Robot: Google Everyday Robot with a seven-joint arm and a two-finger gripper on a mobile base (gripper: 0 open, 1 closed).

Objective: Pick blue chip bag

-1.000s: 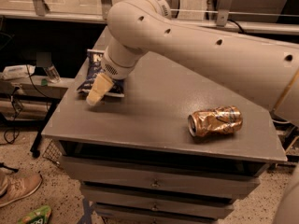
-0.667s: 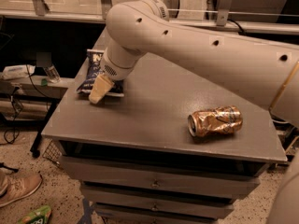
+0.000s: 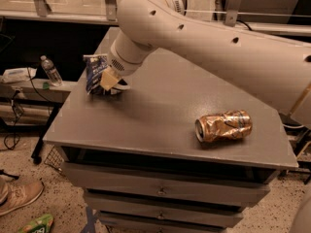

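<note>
Grasping is judged in hand: the gripper [image 3: 108, 80] is set against the blue chip bag [image 3: 95, 71] at the surface's [image 3: 160, 123] far-left corner; whether it is closed cannot be told. A confirmed pinch, then lifting, is needed

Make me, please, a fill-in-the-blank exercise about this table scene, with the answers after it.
1. On the table there are ___ things: the blue chip bag and the crushed can.
2. The gripper is at the ___, not at the can.
3. The can lies on its ___.
4. Under the table top there are several ___.

Missing words: two; bag; side; drawers.
</note>
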